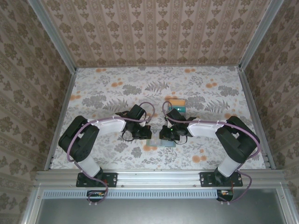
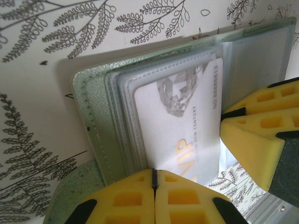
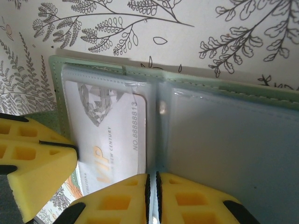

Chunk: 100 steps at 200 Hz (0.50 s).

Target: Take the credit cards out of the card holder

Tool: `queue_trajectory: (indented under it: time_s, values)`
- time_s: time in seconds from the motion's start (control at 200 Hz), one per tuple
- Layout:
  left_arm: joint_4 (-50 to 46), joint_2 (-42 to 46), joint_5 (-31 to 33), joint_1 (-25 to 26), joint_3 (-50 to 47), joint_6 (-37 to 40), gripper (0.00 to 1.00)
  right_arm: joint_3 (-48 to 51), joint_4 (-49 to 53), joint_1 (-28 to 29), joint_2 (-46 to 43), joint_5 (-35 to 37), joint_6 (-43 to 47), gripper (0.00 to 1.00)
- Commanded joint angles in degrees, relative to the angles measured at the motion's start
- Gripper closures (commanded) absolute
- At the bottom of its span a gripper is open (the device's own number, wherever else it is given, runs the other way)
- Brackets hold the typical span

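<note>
Shows VIP card [image 2: 177, 126] sleeved in card holder [image 2: 93, 102], long axis up-frame from closed left gripper [image 2: 154, 186]; right gripper [image 3: 152, 191], fingers slightly apart, alongside.

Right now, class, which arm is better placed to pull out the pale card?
Probably left: the left gripper is shut at the edge of the pale card; the right gripper sits at the fold of the card holder.

We see a desk [image 1: 117, 88] covered with a pale cloth printed with grey ferns and orange blossoms. On it lies an open pale sage-green folding card holder [image 2: 91, 121], clear sleeves facing up. Beyond the holder and slightly to its right lies a small orange-and-teal stack of flat cards [image 1: 178, 105], well apart from it.
</note>
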<state>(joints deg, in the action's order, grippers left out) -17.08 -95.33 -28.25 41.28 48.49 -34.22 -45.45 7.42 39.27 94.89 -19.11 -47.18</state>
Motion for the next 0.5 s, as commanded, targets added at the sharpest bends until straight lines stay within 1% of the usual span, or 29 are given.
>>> queue_trajectory:
  time_s: [0.0,0.495]
  values:
    - [-0.3,-1.5,-0.1,0.5,-0.3,1.0,0.94,-1.0,-1.8,0.2,1.1,-2.7,-1.1,0.83]
    - [-0.4,-2.2,-0.5,0.9,0.4,1.2,0.95,-1.0,-3.5,0.2,2.4,-4.8,-1.4,0.82]
